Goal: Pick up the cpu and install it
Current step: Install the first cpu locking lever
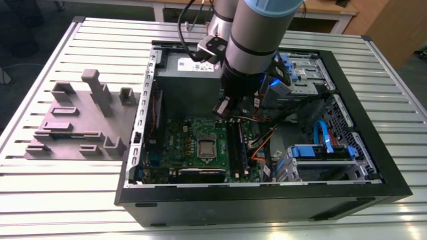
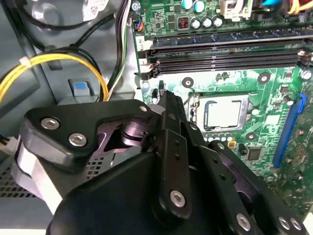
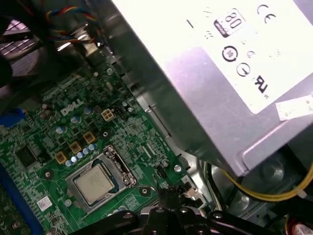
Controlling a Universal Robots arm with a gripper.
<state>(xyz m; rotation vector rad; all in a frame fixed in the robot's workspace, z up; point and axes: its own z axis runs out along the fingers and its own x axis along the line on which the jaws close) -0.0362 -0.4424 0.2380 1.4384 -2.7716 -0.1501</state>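
Observation:
The cpu [image 1: 206, 148] is a small silvery square lying flat in the socket at the middle of the green motherboard [image 1: 180, 135], inside the open computer case. Both wrist views show the cpu [image 2: 223, 113] [image 3: 95, 182] seated in the socket, with a metal frame around it. My gripper [image 1: 222, 109] hangs above the board's far edge, beside the power supply, clear of the cpu. In both wrist views the gripper [image 2: 168, 100] [image 3: 168, 196] has its black fingers together with nothing between them.
The grey power supply [image 3: 220, 73] sits close behind the gripper. Memory slots [image 2: 225, 54] run alongside the socket, and yellow cables [image 2: 58, 63] loop nearby. Drive bays with blue parts [image 1: 320, 150] fill the case's right side. A grey fixture block [image 1: 80, 120] lies on the slatted table.

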